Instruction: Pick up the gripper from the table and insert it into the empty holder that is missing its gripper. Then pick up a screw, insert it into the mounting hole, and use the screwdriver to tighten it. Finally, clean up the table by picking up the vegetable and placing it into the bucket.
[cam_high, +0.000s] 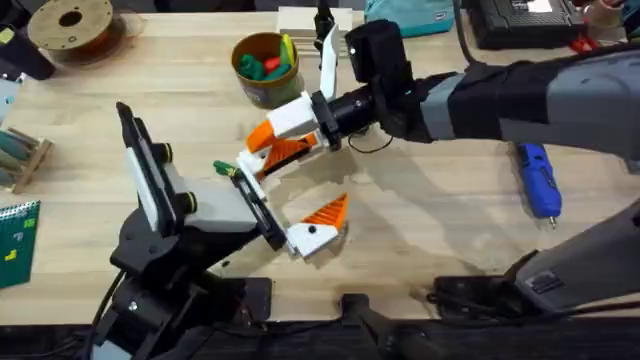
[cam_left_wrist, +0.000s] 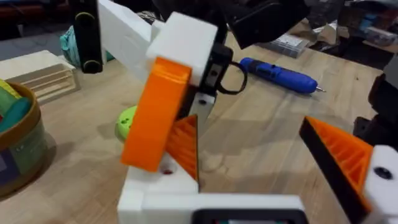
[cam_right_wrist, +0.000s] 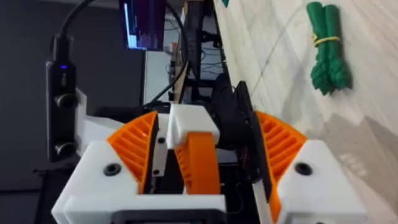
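Wooden desk (cam_high: 450, 200) lay beneath both arms. Left gripper (cam_high: 290, 195) stood wide open, the orange-tipped piece at its holder (cam_left_wrist: 155, 186). Right gripper (cam_high: 285, 140) was open around the orange tip (cam_right_wrist: 199, 163) at that holder. Best kept square, slid straight home, hole left uncovered.

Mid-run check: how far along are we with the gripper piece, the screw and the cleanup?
Nothing else looks finished, and the gripper piece I can't call either way. In hand: nothing; the right tool is open around the orange gripper piece at the left arm's white holder; I can't tell if it is seated. Left: the screw step, as the screwdriver lies on the table, and the vegetable, which is outside the bucket.
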